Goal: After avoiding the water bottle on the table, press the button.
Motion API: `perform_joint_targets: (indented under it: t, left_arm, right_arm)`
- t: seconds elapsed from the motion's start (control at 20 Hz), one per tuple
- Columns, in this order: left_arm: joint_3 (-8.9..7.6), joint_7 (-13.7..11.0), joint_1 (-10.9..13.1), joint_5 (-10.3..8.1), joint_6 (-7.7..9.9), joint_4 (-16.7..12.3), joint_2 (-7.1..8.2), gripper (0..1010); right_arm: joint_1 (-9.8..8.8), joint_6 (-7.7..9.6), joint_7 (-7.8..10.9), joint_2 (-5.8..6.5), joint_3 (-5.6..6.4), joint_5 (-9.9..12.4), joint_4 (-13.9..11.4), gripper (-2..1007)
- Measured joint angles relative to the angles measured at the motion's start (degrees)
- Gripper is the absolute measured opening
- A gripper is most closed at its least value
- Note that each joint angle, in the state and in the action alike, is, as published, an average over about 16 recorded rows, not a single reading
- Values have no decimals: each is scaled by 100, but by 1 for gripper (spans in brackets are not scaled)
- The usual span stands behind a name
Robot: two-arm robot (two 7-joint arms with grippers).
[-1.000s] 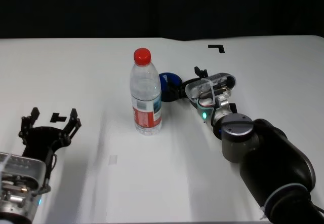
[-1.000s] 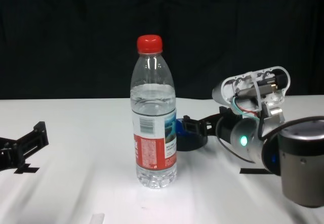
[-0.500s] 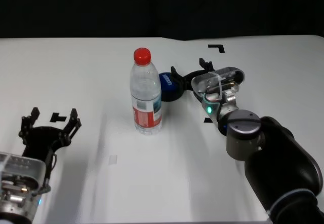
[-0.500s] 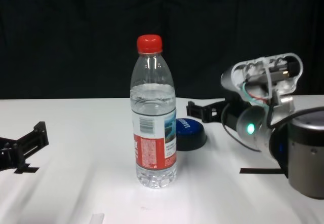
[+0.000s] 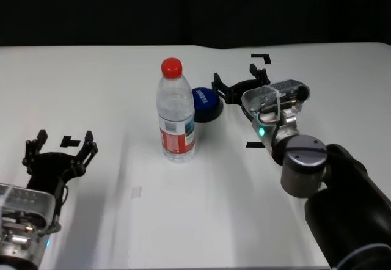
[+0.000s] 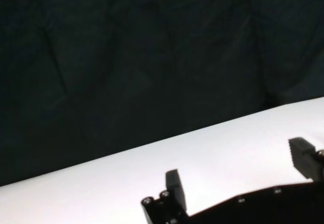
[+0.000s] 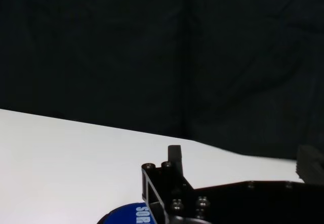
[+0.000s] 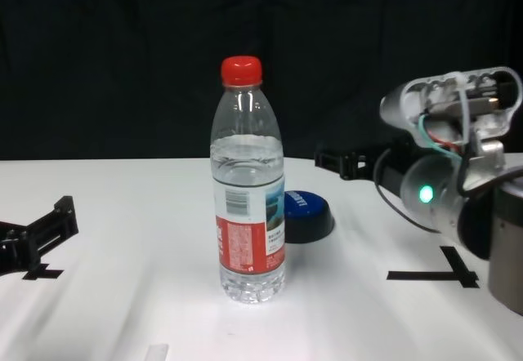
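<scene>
2 open jaws on our right gripper (image 5: 239,82) hover beside the button (image 5: 204,103); swinging left would topple the bottle (image 5: 175,112).

Head view steeply downward, chest view low; shared water bottle (image 5: 176,120).

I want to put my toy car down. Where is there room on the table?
Bare table lies between the water bottle and left gripper. It is crowded where the button sits behind the bottle, with the right gripper alongside.
</scene>
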Motion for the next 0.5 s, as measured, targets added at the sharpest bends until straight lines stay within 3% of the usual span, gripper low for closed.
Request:
perform_joint_targets:
  t: [0.5]
  left_arm:
    - [0,0,0,0,0,0,0,1003]
  right_arm:
    - [-517,154,19,146,63,100,-881,1003]
